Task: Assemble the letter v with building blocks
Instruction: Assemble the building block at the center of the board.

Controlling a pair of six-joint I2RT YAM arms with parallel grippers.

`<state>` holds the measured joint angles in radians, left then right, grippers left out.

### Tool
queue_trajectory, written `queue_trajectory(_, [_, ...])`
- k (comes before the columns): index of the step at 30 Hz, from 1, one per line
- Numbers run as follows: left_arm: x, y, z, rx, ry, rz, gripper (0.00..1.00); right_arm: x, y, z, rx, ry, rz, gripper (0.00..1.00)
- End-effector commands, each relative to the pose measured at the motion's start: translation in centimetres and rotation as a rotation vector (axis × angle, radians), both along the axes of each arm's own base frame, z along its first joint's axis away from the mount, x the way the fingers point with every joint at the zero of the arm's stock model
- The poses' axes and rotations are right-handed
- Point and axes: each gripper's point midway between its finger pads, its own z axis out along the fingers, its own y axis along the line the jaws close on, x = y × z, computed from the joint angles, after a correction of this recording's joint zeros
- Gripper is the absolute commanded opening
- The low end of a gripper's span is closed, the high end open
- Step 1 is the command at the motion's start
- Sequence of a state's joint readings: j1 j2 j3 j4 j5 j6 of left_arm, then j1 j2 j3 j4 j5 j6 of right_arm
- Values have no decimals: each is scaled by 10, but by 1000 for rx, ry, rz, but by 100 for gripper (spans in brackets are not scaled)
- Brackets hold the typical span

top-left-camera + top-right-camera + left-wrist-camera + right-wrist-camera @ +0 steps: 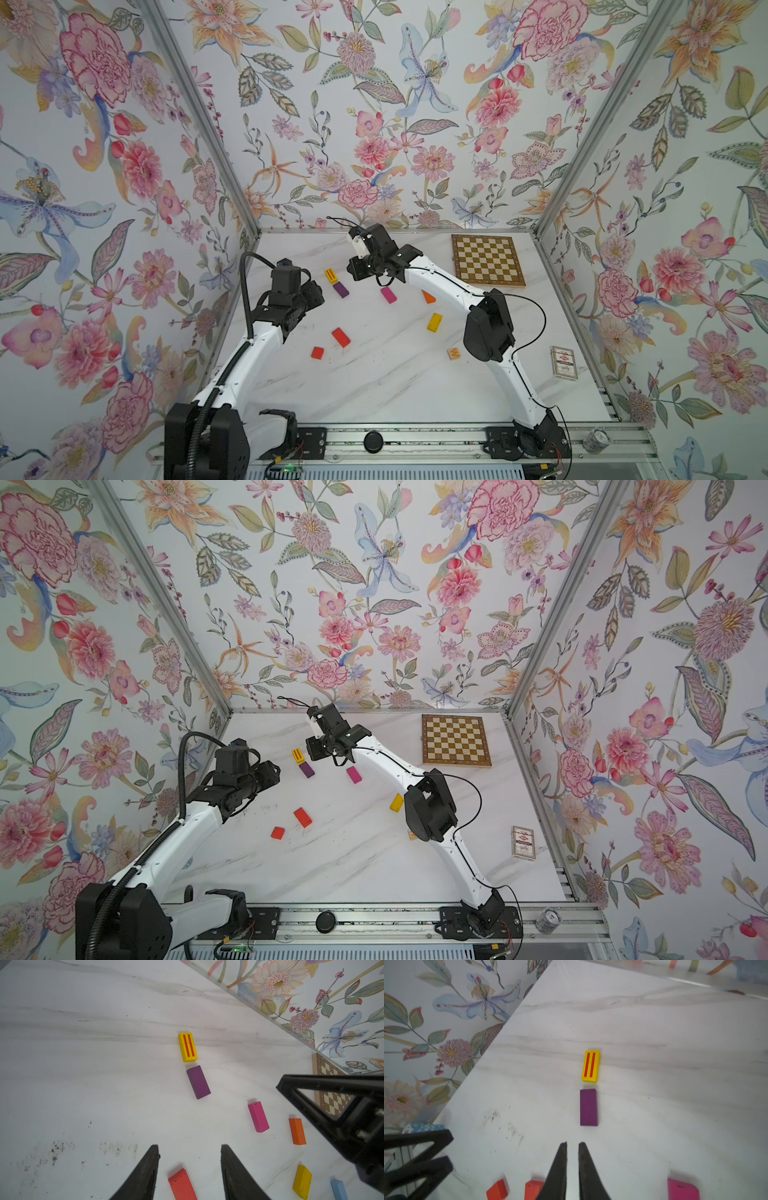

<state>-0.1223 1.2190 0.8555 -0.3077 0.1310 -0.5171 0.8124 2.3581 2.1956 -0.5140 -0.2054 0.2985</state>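
A yellow block with red stripes (331, 275) and a purple block (341, 289) lie end to end in one short row. The other building blocks lie scattered: magenta (388, 295), orange (428, 297), plain yellow (434, 322), a red rectangle (341, 337), a red cube (318, 353) and a W cube (454, 353). A light blue block (339, 1189) shows in the left wrist view. No v shape is formed. My left gripper (190, 1147) hangs open above the red rectangle (182, 1185), touching nothing. My right gripper (572, 1144) is shut and empty, short of the purple block (588, 1107).
A brown-and-cream chessboard (487, 260) lies at the back right. A playing-card box (564, 362) rests near the right edge. Flowered walls close in the table on three sides. The right arm reaches across the middle of the table, over the orange block.
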Motion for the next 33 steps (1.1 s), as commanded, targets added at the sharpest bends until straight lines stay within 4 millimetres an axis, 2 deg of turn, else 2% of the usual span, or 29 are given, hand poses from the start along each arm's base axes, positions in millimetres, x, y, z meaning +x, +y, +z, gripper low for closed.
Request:
queue_trajectory(1, [5,-1,-3,0,37,-20,49,-31,-9,-54,-94,148,37,5])
queue_trajectory(8, [16,-3,-27,-15,116,-29,48,-42,-8,-88,-83,227,26,5])
queue_trajectory(18, [33,1,-52,-70,156,-21,39,-32,-2,-120,-65,291,2,5])
queue_trajectory(28, [36,5,-71,-82,200,-11,33,-12,6,-130,-28,301,-34,5])
queue_trajectory(33, [37,7,-73,-83,203,-3,32,-2,9,-133,-10,303,-53,5])
